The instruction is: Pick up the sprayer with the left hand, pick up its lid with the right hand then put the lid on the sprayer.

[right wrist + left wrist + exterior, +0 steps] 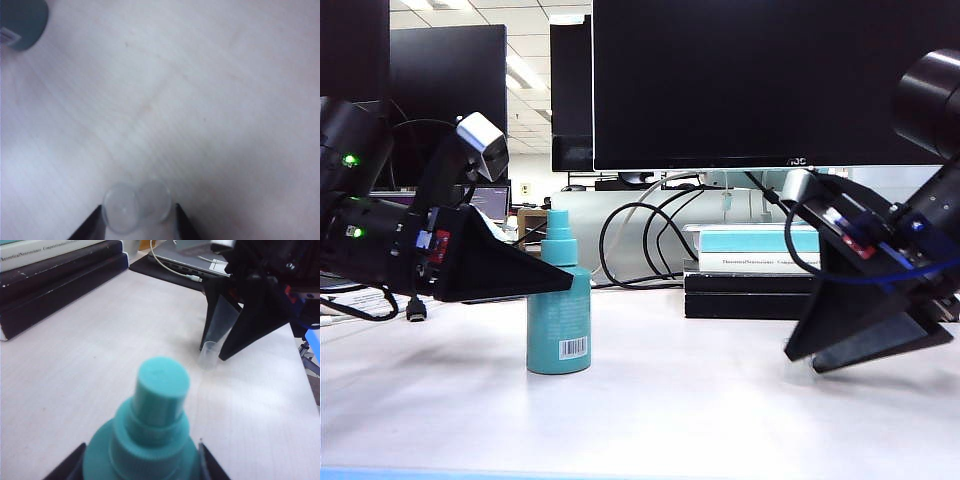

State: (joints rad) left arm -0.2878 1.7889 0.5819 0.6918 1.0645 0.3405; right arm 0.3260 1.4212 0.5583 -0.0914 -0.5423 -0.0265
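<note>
The sprayer (558, 325) is teal, its stepped nozzle (161, 395) a paler teal, with a white barcode label (573, 348) printed in black bars low on its side. The lid (209, 354) is clear and colourless, standing on a pale whitish worktop (700, 400) with a faint wood grain and a thin blue strip along its front edge. Both the left hand (555, 280) and the right hand (820, 355) are black, each with a small red patch; the left shows green lights (350, 160) and a silver camera block (485, 143), the right blue wiring (900, 272).
</note>
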